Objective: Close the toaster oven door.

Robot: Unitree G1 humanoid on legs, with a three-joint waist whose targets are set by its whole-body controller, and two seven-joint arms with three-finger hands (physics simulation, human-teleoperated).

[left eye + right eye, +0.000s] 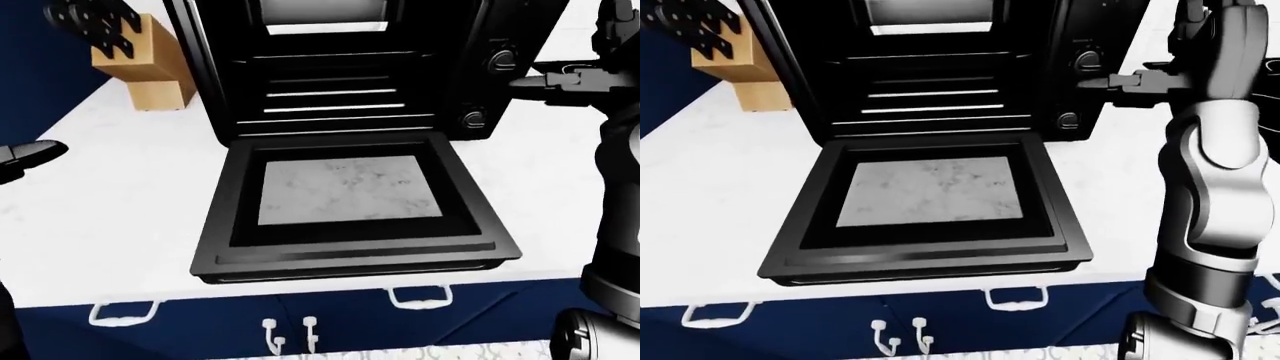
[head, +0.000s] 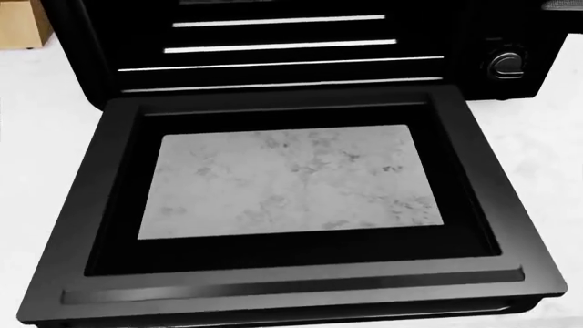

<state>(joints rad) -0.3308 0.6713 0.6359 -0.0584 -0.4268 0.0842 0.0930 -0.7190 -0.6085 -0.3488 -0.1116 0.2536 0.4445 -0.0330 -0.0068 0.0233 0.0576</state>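
Observation:
The black toaster oven stands on the white counter, its racks showing inside. Its door is swung fully down and lies flat, reaching out to the counter's near edge; it fills the head view, and the counter shows through its glass pane. My right hand is raised at the right of the oven, level with the upper knob, fingers stretched out towards it and holding nothing. My left hand pokes in at the left edge of the left-eye view, well clear of the door, empty.
A wooden knife block with black handles stands left of the oven. A second knob sits low on the oven's right panel. Below the counter edge are blue drawers with white handles.

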